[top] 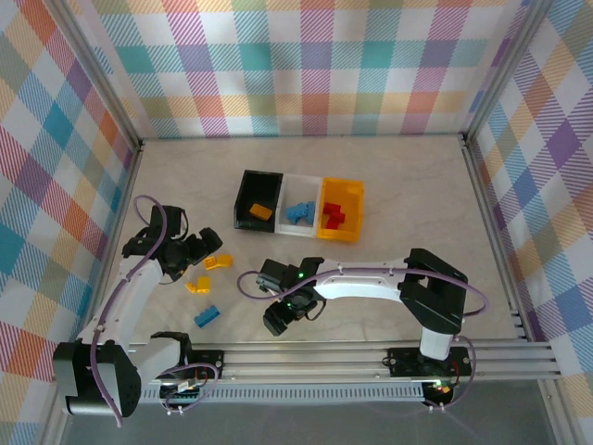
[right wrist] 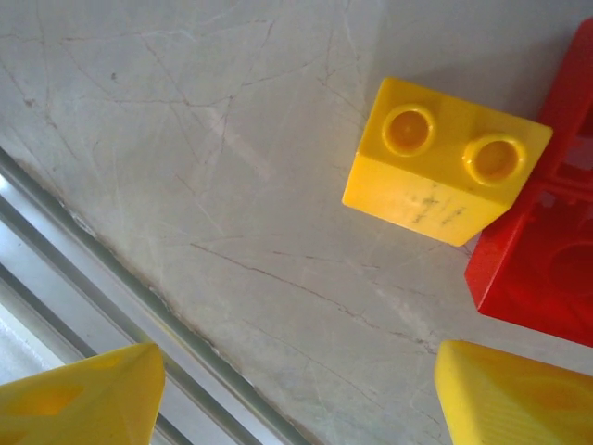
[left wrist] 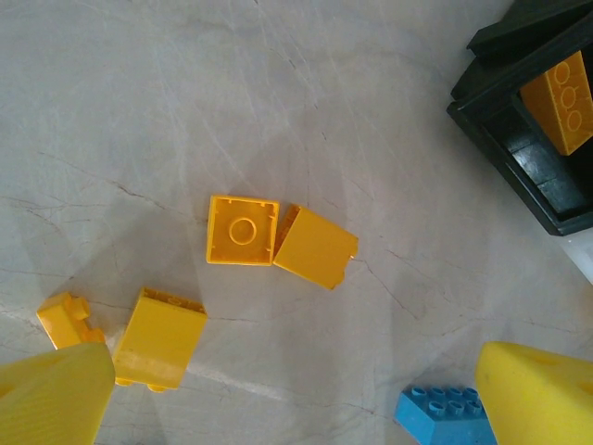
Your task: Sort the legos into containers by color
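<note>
Both grippers are open above loose bricks, and the three bins in a row hold some bricks.

The left gripper (left wrist: 292, 385) is wide and holds nothing. Below it, four yellow bricks (left wrist: 243, 230) lie on the table (left wrist: 278, 93), two of them touching, and a blue brick (left wrist: 443, 415) lies just beside one finger. The black bin (top: 248, 190) holds one orange brick (top: 261, 211), the white bin (top: 301, 178) holds blue pieces (top: 298, 213), and the yellow-orange bin (top: 352, 190) holds red pieces (top: 335, 215). The right gripper (right wrist: 296, 389) is also open and empty, near the metal rail (right wrist: 93, 278). Ahead of it, a two-stud yellow brick (right wrist: 445, 159) touches a red brick (right wrist: 542, 241).
</note>
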Robot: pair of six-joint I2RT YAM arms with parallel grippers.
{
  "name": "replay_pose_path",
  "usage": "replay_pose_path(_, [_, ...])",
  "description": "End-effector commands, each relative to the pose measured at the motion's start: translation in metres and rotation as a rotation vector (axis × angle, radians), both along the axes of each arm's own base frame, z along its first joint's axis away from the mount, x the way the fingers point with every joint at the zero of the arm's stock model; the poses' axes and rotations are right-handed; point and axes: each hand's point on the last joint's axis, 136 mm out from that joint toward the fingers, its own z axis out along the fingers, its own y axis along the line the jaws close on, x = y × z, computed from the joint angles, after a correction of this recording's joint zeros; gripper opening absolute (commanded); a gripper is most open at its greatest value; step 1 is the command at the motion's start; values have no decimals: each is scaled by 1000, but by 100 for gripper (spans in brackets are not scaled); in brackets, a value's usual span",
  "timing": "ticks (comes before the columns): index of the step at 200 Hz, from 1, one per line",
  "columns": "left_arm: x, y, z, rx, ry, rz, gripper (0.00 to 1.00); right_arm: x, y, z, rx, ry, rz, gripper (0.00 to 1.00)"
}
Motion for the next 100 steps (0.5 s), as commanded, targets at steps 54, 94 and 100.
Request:
replay_pose_path(54, [-3, 0, 3, 20, -3, -20, 100, 30, 10, -23, -10, -21, -70, 79])
replay_pose_path(94, [-1, 2, 4, 29, -7, -21, 100, 41, 23, -29, -17, -52, -62, 78])
replay_pose_path(100, [-1, 2, 4, 30, -7, -23, 100, 42, 24, -30, -19, -55, -63, 77])
